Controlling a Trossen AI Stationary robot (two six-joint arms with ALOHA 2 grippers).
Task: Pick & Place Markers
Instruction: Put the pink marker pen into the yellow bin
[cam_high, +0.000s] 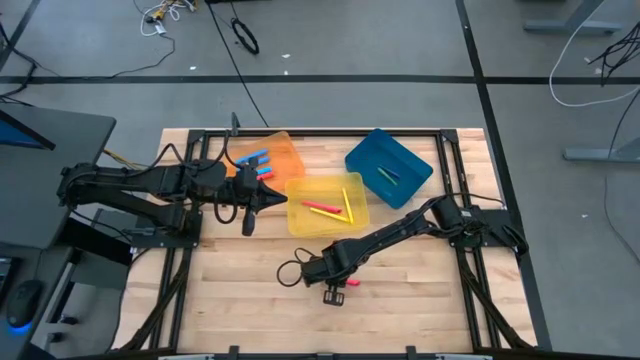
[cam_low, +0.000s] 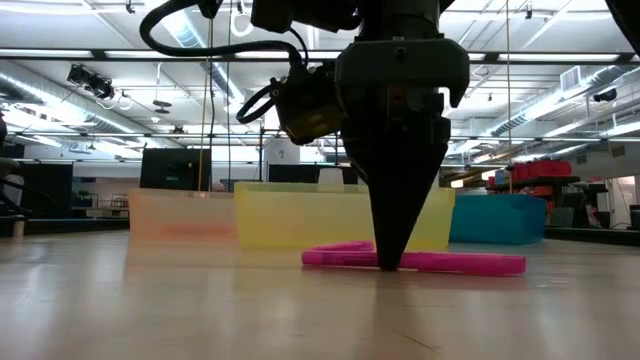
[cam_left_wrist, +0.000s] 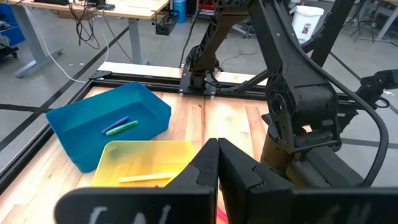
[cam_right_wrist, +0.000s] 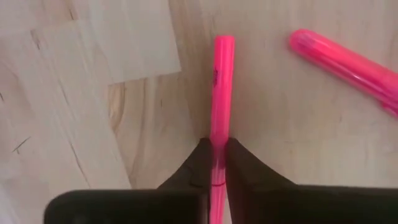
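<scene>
- In the right wrist view, the near end of the pink marker (cam_right_wrist: 221, 93) disappears between the right gripper's (cam_right_wrist: 214, 163) dark fingers (cam_right_wrist: 193, 171)
- A second pink marker (cam_right_wrist: 348, 65) is blurred and cut off by that picture's edge
- In the low view, the gripper tip covers the middle of the pink markers on the desk (cam_low: 150, 300); which marker lies in front cannot be told
- Through the orange tray (cam_low: 180, 215) and yellow tray (cam_low: 300, 215), the contents show only as faint smears
- In the left wrist view, the left gripper (cam_left_wrist: 217, 163) hides part of the yellow tray's floor, and the picture's edge cuts off its fingers
</scene>
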